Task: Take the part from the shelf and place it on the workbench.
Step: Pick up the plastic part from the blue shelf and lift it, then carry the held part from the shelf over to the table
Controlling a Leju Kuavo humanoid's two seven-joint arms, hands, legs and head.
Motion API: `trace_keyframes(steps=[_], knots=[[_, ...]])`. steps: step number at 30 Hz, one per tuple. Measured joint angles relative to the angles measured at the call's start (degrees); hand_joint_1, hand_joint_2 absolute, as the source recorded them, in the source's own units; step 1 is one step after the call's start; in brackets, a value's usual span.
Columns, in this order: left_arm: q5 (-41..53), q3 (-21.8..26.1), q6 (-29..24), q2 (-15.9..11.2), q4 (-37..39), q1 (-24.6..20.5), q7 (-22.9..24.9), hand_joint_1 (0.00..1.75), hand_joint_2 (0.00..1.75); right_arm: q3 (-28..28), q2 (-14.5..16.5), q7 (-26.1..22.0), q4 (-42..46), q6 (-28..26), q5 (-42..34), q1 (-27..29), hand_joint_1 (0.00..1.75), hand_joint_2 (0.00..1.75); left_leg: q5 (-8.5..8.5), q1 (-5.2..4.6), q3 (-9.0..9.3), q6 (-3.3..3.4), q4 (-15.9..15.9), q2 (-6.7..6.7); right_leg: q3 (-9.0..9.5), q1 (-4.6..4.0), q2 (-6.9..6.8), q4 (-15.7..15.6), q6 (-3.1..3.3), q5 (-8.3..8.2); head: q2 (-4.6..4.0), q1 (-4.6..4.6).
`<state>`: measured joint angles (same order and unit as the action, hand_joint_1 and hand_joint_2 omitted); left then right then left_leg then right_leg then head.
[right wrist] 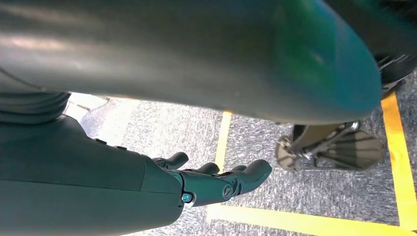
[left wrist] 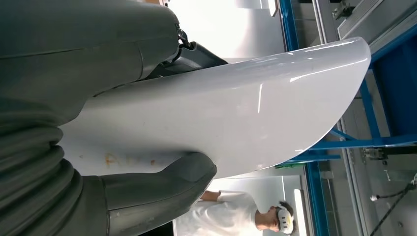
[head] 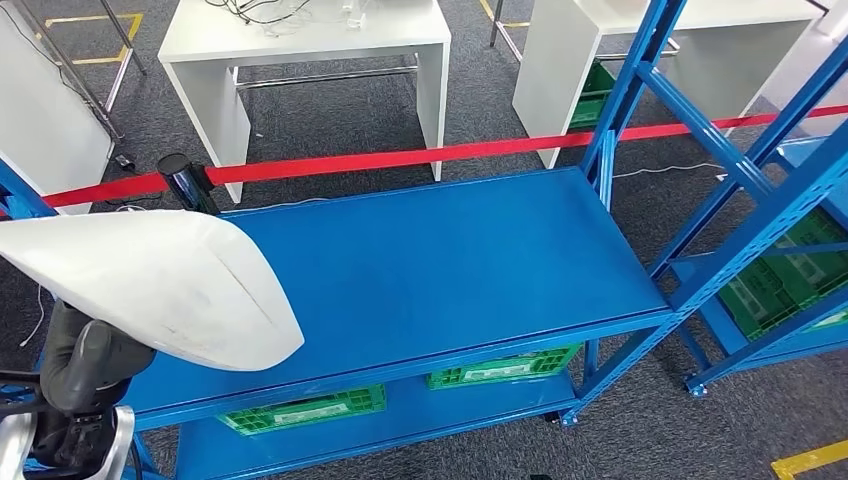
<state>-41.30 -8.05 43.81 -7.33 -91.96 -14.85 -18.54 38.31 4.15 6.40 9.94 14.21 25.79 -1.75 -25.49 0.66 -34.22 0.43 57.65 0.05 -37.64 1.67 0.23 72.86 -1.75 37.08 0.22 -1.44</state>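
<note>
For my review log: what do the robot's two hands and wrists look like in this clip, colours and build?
The left hand has a thick, smooth grey thumb and a grey ribbed cover behind it at the wrist; the head view shows dark grey casing with a silver arm segment below. The right hand has dark, slender fingers with small blue dots at their base, coming out of a smooth dark cover.
</note>
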Motion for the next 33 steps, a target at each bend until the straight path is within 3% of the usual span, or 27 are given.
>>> trace_keyframes(steps=[1,2,5,6,10,12,14,15,16,17,18,20,21,22,24,26,28,30,31,32,33], knots=[[0.00,0.02,0.01,0.14,-0.55,0.47,0.04,1.75,1.75,-0.01,0.00,0.00,0.00,0.00,0.00,0.03,0.00,0.00,0.02,-0.02,-0.20,-0.02,0.19,0.03,-0.35,-0.03,-0.01,1.07,0.03,-0.12,0.00,0.01],[0.00,0.05,0.02,0.23,-1.00,0.81,0.06,1.75,1.75,0.00,-0.01,0.00,0.00,0.00,0.00,0.05,0.00,0.00,0.05,0.00,-0.42,-0.08,0.44,0.02,0.44,-0.03,-0.01,-0.16,0.10,-1.32,0.00,0.01],[0.00,0.28,0.02,0.43,-2.14,1.32,0.22,1.75,1.75,0.01,-0.02,-0.03,0.00,0.00,0.00,-0.08,0.00,0.00,0.21,0.08,-1.09,-0.70,1.28,-0.10,6.03,-0.13,0.02,-10.54,0.61,-5.76,0.00,-0.01],[0.00,0.34,0.01,0.47,-2.44,1.42,0.28,1.75,1.75,0.01,-0.02,-0.04,0.00,0.00,0.00,-0.13,0.00,0.00,0.34,0.04,-1.25,-1.10,1.49,-0.17,6.98,-0.27,0.08,-12.56,0.99,-6.39,0.00,-0.01],[0.00,0.51,0.02,0.51,-3.29,1.76,0.38,1.75,1.75,0.01,0.03,-0.02,0.00,-0.01,0.00,-0.24,0.00,0.00,0.81,0.04,-1.98,-2.96,1.66,-0.36,6.23,-0.49,0.04,-13.44,2.91,-7.43,0.00,-0.03],[0.00,0.71,0.02,0.49,-3.45,1.87,0.38,1.75,1.75,0.04,0.07,-0.03,0.00,-0.01,0.00,-0.22,0.00,0.00,-2.41,0.20,-3.44,-3.58,4.83,-0.32,5.27,-0.33,-0.14,-13.71,3.80,-8.50,0.00,-0.12],[0.01,0.84,0.01,0.49,-3.51,1.96,0.38,1.75,1.75,0.07,0.07,-0.04,0.00,-0.02,0.00,-0.20,0.00,0.00,-7.54,0.25,-5.49,-3.93,11.67,-0.28,4.04,-0.49,-0.22,-13.68,4.18,-9.47,0.00,-0.20],[0.00,0.86,0.01,0.49,-3.53,2.03,0.38,1.75,1.75,0.07,0.07,-0.04,0.00,-0.02,0.00,-0.19,0.00,0.00,-9.22,0.25,-6.15,-4.04,14.92,-0.28,3.39,-0.60,-0.25,-13.64,4.22,-9.95,0.00,-0.20],[0.00,0.86,0.01,0.49,-3.53,2.12,0.39,1.75,1.75,0.07,0.07,-0.03,0.00,-0.02,0.00,-0.19,0.00,0.00,-9.64,0.25,-6.02,-4.03,16.57,-0.28,2.74,-0.70,-0.27,-13.60,4.22,-10.43,0.00,-0.20],[0.00,0.86,0.01,0.49,-3.53,2.19,0.39,1.75,1.75,0.07,0.07,-0.03,0.00,-0.02,0.00,-0.19,0.00,0.00,-9.07,0.23,-4.96,-3.94,16.38,-0.29,2.10,-0.78,-0.28,-13.55,4.17,-10.90,0.00,-0.19],[0.00,0.86,0.02,0.49,-3.54,2.23,0.40,1.75,1.75,0.07,0.07,-0.03,0.00,-0.02,0.00,-0.19,0.00,0.00,-7.80,0.21,-2.90,-3.76,14.19,-0.29,1.50,-0.83,-0.28,-13.51,4.09,-11.37,0.00,-0.19],[0.00,0.86,0.15,0.48,-3.70,2.24,0.41,1.75,1.75,0.07,0.08,-0.03,0.00,-0.02,0.03,-0.21,0.00,0.00,-6.09,-0.01,3.19,-3.20,5.93,-0.28,0.60,-0.91,-0.25,-13.40,3.72,-12.30,0.00,-0.18],[-0.01,0.89,0.30,0.47,-3.86,2.33,0.37,1.75,1.75,0.07,0.09,0.01,0.00,-0.02,0.07,-0.19,0.00,0.00,-5.77,-0.18,5.37,-2.89,2.66,-0.30,0.42,-0.92,-0.22,-13.44,3.43,-12.75,0.00,-0.14],[-0.02,0.95,0.51,0.42,-4.02,2.48,0.25,1.75,1.75,0.07,0.09,0.04,0.00,-0.02,0.16,-0.17,0.00,0.00,-5.87,-0.39,6.63,-2.56,0.50,-0.32,0.37,-0.91,-0.19,-13.51,3.09,-13.20,0.00,-0.14],[0.04,1.27,1.01,0.21,-4.23,3.16,-0.42,1.75,1.75,0.07,0.19,0.04,0.00,-0.02,0.43,-0.06,0.00,0.00,-5.37,-0.59,6.36,-1.81,-0.13,-0.33,0.43,-0.87,-0.13,-13.93,2.30,-14.07,0.00,-0.12],[0.18,1.73,1.34,0.00,-4.42,3.97,-1.36,1.75,1.75,0.07,0.29,-0.05,0.00,-0.02,0.86,0.17,0.00,0.00,-4.38,-0.38,5.65,-0.83,-0.53,-0.09,-0.01,-0.78,-0.05,-13.35,1.69,-13.24,0.00,-0.11],[0.26,2.32,1.46,-0.25,-4.91,4.93,-2.09,1.75,1.75,0.07,0.37,-0.20,0.00,-0.01,1.40,0.44,0.00,0.00,-2.99,-0.16,4.50,-0.07,-0.73,0.10,-1.54,-0.70,-0.01,-8.89,1.39,-8.25,0.00,-0.03],[0.28,3.13,1.49,-0.75,-5.60,6.27,-2.60,1.75,1.75,0.07,0.40,-0.54,0.00,0.02,2.09,0.56,0.00,0.00,-1.63,-0.21,2.84,0.14,-0.55,0.12,-3.31,-0.70,-0.03,-1.60,1.18,-2.88,0.00,0.04],[0.29,3.54,1.45,-1.08,-5.91,7.01,-2.85,1.75,1.75,0.07,0.37,-0.74,0.00,0.03,2.48,0.59,0.00,0.00,-1.02,-0.24,1.87,0.10,-0.39,0.18,-3.50,-0.70,-0.03,1.09,1.10,-2.01,0.00,0.04],[0.32,3.95,1.40,-1.44,-6.18,7.75,-3.09,1.75,1.75,0.07,0.32,-0.90,0.00,0.01,2.84,0.61,0.00,0.00,-0.46,-0.25,0.93,0.01,-0.17,0.25,-2.84,-0.71,-0.03,2.08,1.08,-2.46,0.00,0.04],[0.38,4.33,1.33,-1.84,-6.43,8.46,-3.33,1.75,1.75,0.04,0.22,-0.98,0.00,0.00,3.22,0.64,0.00,0.00,0.03,-0.24,0.01,-0.13,0.10,0.30,-1.16,-0.71,-0.03,1.06,1.12,-3.78,0.00,0.04]])
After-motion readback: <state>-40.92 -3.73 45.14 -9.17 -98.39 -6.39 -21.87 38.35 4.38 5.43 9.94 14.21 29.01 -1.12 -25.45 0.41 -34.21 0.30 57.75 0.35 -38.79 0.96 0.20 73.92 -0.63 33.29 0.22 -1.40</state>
